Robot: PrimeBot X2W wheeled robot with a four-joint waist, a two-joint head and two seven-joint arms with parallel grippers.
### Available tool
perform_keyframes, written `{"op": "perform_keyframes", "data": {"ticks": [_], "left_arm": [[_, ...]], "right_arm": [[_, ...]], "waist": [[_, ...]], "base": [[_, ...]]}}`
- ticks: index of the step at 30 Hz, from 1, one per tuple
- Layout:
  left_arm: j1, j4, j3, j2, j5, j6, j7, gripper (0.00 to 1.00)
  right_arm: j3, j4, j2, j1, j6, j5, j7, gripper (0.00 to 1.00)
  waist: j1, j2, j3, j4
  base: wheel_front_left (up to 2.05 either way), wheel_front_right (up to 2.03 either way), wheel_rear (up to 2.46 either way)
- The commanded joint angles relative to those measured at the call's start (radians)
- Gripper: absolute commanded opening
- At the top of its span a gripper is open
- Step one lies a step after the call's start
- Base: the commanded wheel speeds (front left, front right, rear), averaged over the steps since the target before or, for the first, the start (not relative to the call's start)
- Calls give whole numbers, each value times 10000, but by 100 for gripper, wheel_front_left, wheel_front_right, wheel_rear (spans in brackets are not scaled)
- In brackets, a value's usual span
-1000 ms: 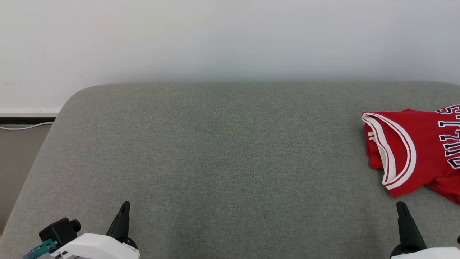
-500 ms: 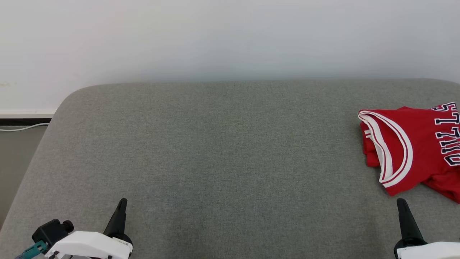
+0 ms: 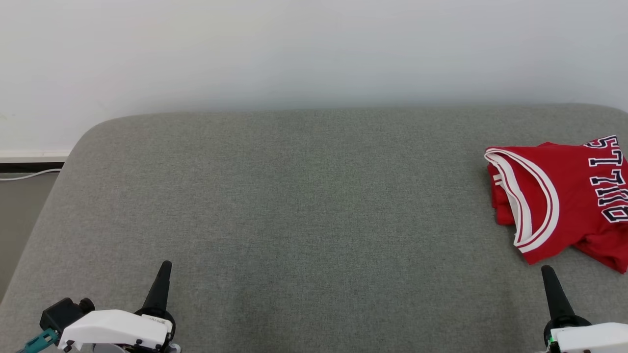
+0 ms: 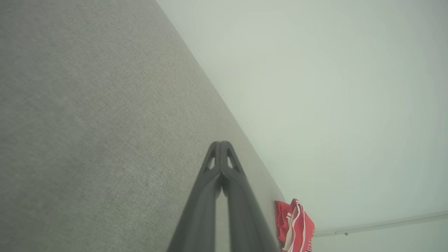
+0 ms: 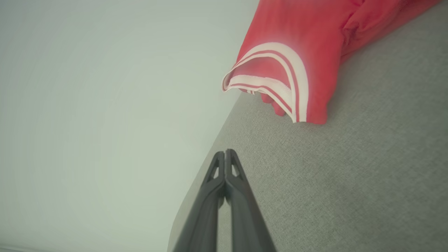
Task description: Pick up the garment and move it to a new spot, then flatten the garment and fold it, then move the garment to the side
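In the head view you have the red garment (image 3: 564,196) lying bunched on the grey cushion (image 3: 294,206), far over on its right side and cut by the frame edge. Its striped trim (image 3: 537,196) faces the middle, and there is dark lettering (image 3: 608,186) further right. The left gripper (image 3: 165,265) sits low at the left, well apart from the garment. The right gripper (image 3: 545,268) is near the closest fold, not touching it.

From there each gripper reads as one dark spike, so take the jaws from the wrist views. On the left, the two fingers (image 4: 204,203) meet at the tips with nothing between them, and the right fingers (image 5: 210,210) do the same.

The right wrist view gives you the trim up close — a white-and-red banded opening, with bare cushion between it and the tips. The left wrist view has the garment small at the cushion's far end, against the pale wall (image 4: 350,87). The head view adds a white cable (image 3: 29,174) off the cushion's left edge.
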Motion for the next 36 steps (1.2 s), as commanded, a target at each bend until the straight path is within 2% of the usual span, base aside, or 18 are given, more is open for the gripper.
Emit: {"op": "perform_keyframes", "data": {"ticks": [1, 36], "left_arm": [[-628, -136, 512, 35, -293, -203, 85, 0], [-936, 509, 2480, -1256, -2683, -1685, 1056, 0]], "right_arm": [[130, -141, -230, -557, 1, 434, 108, 0], [-6, 510, -266, -1409, 0, 4268, 985, 0]], "waist": [[-1, 0, 8, -20], [-1, 0, 120, -311]], "base": [[0, 0, 0], [0, 0, 0]]}}
